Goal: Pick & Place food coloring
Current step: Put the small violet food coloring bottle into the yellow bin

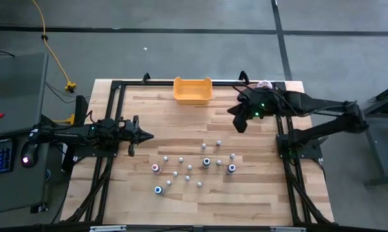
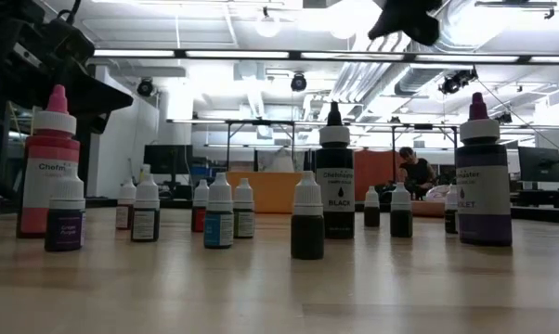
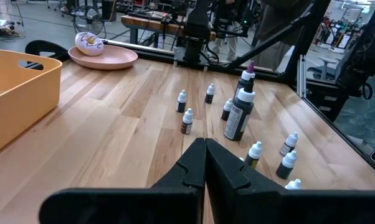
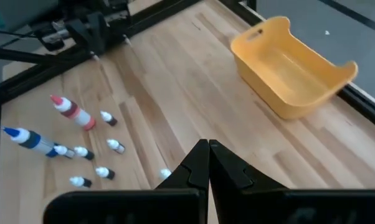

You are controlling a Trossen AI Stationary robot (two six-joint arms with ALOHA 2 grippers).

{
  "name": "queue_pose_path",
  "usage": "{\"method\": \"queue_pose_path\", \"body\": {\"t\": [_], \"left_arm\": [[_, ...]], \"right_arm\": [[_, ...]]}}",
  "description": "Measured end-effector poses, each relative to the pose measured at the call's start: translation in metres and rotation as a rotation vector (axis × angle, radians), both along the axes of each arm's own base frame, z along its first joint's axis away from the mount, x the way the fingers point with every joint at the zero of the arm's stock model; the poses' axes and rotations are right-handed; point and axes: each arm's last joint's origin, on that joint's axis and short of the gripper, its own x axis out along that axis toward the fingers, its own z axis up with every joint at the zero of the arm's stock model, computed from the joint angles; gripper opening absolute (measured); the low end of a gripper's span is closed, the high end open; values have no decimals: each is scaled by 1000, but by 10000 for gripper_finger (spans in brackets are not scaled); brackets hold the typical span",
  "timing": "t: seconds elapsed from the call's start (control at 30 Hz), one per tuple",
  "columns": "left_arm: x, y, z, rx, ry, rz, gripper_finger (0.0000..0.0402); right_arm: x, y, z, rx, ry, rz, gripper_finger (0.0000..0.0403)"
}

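Note:
The food coloring bottles (image 1: 194, 164) stand upright on their bases, scattered over the middle and near part of the wooden table. Most are tiny with whitish caps (image 3: 186, 120); a few are taller: black (image 2: 334, 172), purple (image 2: 484, 176), pink-red (image 2: 49, 162). My left gripper (image 1: 147, 135) is shut and hovers left of the group; in its wrist view (image 3: 205, 143) the bottles lie ahead of it. My right gripper (image 1: 236, 124) is shut and hangs above the table, between the yellow bin (image 1: 193, 90) and the bottles; its wrist view (image 4: 207, 144) shows bin (image 4: 290, 68) and bottles (image 4: 81, 149).
The yellow bin sits at the far edge, middle. A pink plate with a white egg-shaped toy (image 3: 103, 56) lies at the far right corner, partly under the right arm (image 1: 263, 84). A black frame (image 1: 113, 90) borders the table. Bare wood lies between bin and bottles.

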Motion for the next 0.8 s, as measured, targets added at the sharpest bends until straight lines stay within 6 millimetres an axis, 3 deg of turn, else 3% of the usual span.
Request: {"method": "queue_pose_path", "body": {"t": [0.2, 0.4, 0.8], "left_arm": [[0, 0, 0, 0, 0, 0, 1], [0, 0, 0, 0, 0, 0, 1], [0, 0, 0, 0, 0, 0, 1]], "right_arm": [[22, -2, 12, 4, 107, 40, 0], [42, -4, 9, 15, 283, 78, 0], [68, -12, -40, 97, 526, 88, 0]]}}
